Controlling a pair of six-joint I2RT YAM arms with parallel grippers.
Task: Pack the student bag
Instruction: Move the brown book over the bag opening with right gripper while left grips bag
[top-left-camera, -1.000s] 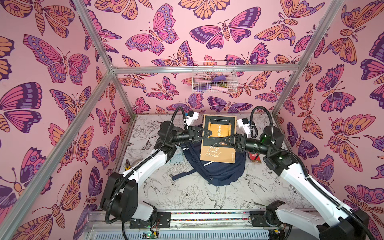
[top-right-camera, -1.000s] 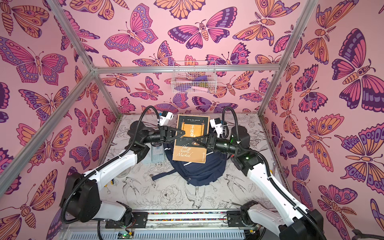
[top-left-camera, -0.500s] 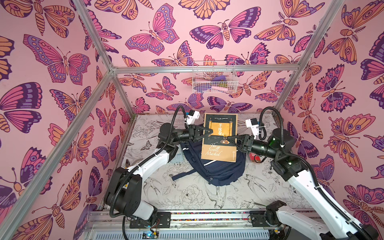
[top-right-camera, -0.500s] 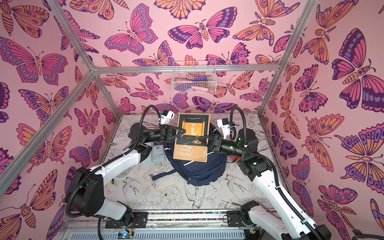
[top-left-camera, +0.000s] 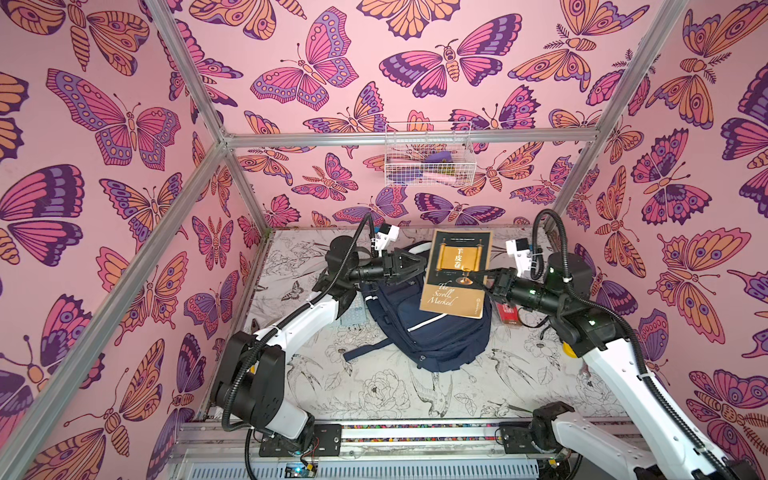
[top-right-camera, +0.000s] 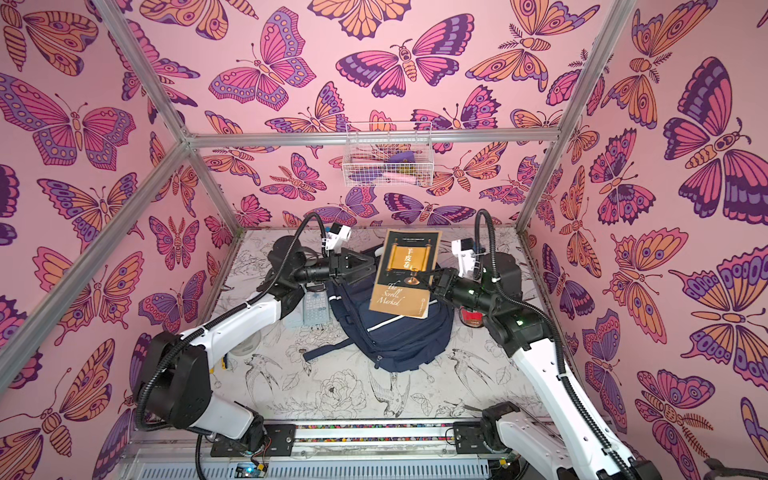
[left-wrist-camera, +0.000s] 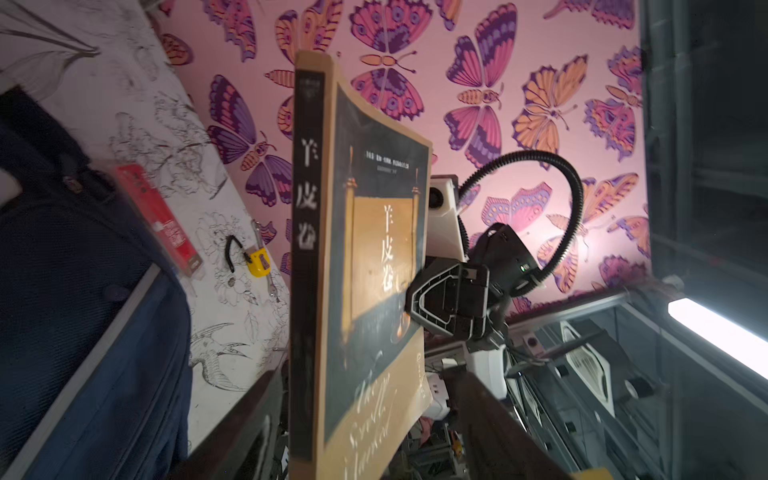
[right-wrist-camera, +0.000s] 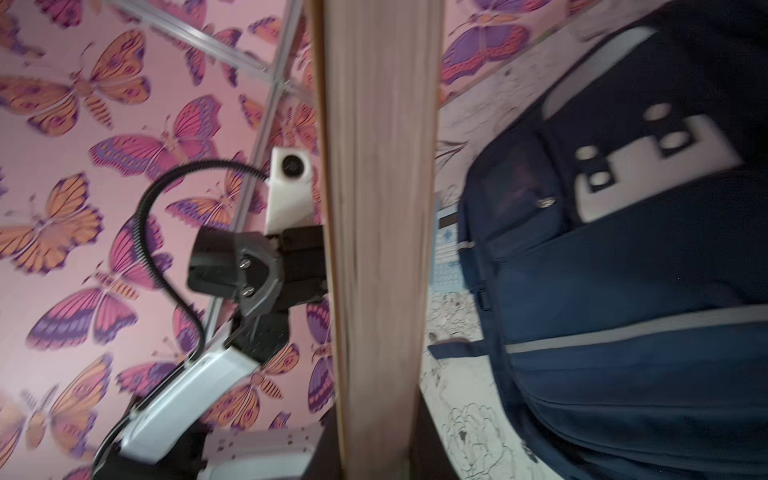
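Tan-and-black paperback book (top-left-camera: 457, 274): in the air, cover facing up, pinched at its page edge by my right gripper (top-left-camera: 482, 277), whose jaws are closed on it.

My left gripper (top-left-camera: 422, 268): jaws spread wide on either side of the book's spine, clamping nothing.

Change: a second ago my left gripper was shut on that spine edge; it has since let go. My right gripper has tightened on the opposite edge, and the book has moved to the right, away from my left gripper.

Student bag (top-left-camera: 432, 332): navy, lying on the table (top-left-camera: 374, 386) directly below the book and both my grippers. I cannot tell whether its main compartment is open.

Wire basket (top-left-camera: 428, 183): on the back wall, above and beyond my grippers, holding purple and pink items too small to name.

Calculator (top-right-camera: 314, 307): beneath my left arm, just beside the bag.

Red packet (top-left-camera: 508, 311): beneath my right gripper, just beside the bag.
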